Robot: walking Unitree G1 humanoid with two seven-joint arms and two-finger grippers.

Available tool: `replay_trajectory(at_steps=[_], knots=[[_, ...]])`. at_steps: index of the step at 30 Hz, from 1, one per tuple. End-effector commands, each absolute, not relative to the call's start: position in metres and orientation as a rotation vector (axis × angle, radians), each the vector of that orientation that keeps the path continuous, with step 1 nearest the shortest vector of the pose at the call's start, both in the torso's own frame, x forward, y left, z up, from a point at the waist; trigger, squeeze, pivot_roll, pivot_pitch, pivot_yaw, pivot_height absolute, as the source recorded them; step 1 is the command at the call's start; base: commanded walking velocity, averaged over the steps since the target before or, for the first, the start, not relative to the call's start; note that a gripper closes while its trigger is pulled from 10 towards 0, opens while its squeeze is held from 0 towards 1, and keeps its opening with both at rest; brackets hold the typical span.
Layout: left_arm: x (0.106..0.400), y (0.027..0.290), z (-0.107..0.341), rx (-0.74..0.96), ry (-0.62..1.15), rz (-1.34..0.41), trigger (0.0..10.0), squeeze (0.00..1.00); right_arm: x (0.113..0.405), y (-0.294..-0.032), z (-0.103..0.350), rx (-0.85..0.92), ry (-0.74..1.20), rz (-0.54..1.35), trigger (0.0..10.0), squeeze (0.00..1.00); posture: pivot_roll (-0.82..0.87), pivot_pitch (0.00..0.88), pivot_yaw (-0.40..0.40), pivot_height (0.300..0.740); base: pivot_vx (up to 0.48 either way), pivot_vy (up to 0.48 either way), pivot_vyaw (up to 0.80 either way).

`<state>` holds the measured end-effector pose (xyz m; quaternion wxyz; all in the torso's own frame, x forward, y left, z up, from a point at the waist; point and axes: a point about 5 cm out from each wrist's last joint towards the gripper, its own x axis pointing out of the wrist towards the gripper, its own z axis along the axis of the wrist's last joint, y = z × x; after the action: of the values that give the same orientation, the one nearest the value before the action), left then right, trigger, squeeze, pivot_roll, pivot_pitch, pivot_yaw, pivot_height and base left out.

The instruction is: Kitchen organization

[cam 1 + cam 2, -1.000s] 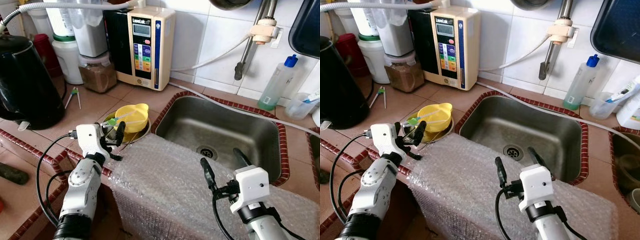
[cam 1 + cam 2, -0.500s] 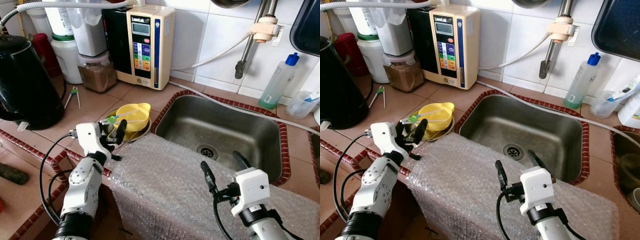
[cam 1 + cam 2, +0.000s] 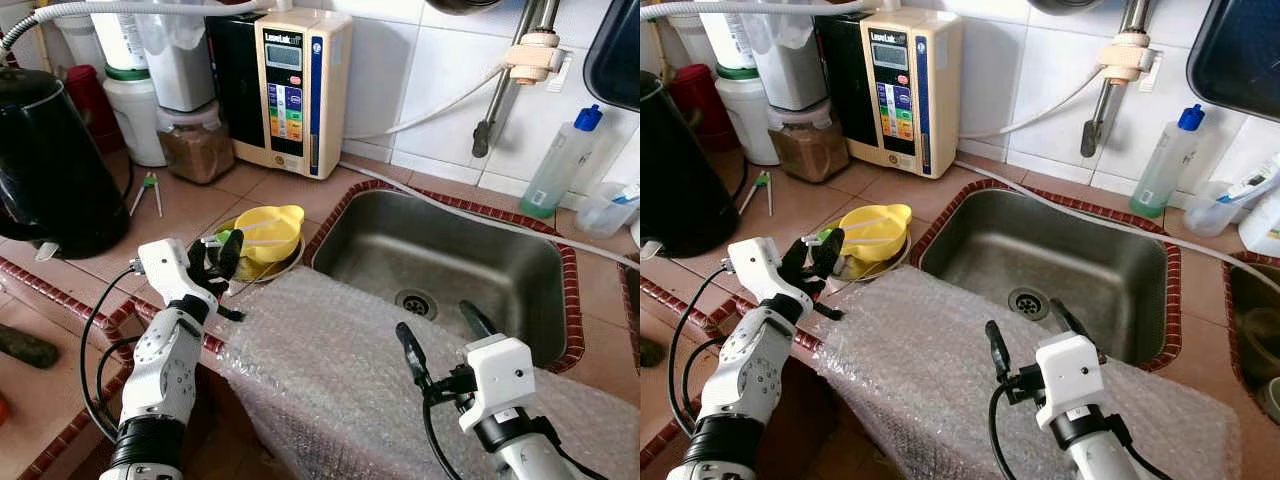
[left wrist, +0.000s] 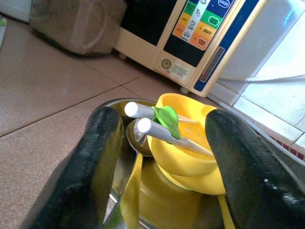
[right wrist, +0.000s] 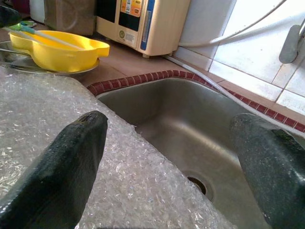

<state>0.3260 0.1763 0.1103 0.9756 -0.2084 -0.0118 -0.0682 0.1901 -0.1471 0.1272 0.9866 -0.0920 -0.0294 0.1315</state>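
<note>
A yellow bowl [image 3: 266, 231] sits on a metal plate [image 3: 292, 262] left of the sink [image 3: 440, 262]. Two white-handled utensils [image 4: 159, 131] with a green part [image 4: 167, 120] lie across the bowl. My left gripper [image 3: 222, 256] is open at the near side of the bowl, and the white handle ends lie between its fingers [image 4: 97, 157] without touching them. Farther right, my right gripper [image 3: 440, 338] hangs open over the bubble wrap [image 3: 330, 372] at the sink's front edge, with nothing between its fingers [image 5: 76, 157].
A black kettle [image 3: 50, 170] stands at the left. Jars [image 3: 190, 140] and a water ionizer [image 3: 290, 90] line the back wall. A hose [image 3: 470, 215] crosses behind the sink; a blue-capped bottle [image 3: 560, 165] stands at the back right. Small tongs [image 3: 150, 190] lie on the tiles.
My left gripper has turned a little, almost in place. The right gripper has barely moved.
</note>
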Motion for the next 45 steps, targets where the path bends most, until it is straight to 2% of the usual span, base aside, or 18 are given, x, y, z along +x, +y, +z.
replay_trajectory(at_steps=[1, 17, 27, 36, 45], knots=[[0.329, 0.175, 0.118, -0.428, -0.044, -0.146, 0.0, 0.0, 0.191, -0.146, 0.127, -0.183, -0.055, 0.271, 10.0, 0.0, 0.04, 0.0, 0.012, 0.74, 0.0, 0.0, 0.0], [0.33, 0.183, 0.121, -0.414, -0.053, -0.103, 0.0, 0.0, 0.191, -0.145, 0.122, -0.166, -0.031, 0.285, 10.0, 0.0, 0.05, 0.0, 0.006, 0.74, 0.0, 0.0, 0.0], [0.33, 0.187, 0.125, -0.407, -0.063, -0.082, 0.0, 0.0, 0.191, -0.139, 0.12, -0.076, -0.002, 0.335, 10.0, 0.0, 0.06, 0.0, 0.001, 0.74, 0.0, 0.0, 0.0], [0.33, 0.188, 0.128, -0.404, -0.072, -0.083, 0.0, 0.0, 0.193, -0.133, 0.127, 0.037, 0.007, 0.444, 10.0, 0.0, 0.06, 0.0, -0.001, 0.74, 0.0, 0.0, 0.0], [0.329, 0.186, 0.133, -0.38, -0.085, -0.109, 0.0, 0.0, 0.197, -0.134, 0.128, 0.045, 0.039, 0.505, 10.0, 0.0, 0.07, 0.0, 0.0, 0.74, 0.0, 0.0, 0.0]])
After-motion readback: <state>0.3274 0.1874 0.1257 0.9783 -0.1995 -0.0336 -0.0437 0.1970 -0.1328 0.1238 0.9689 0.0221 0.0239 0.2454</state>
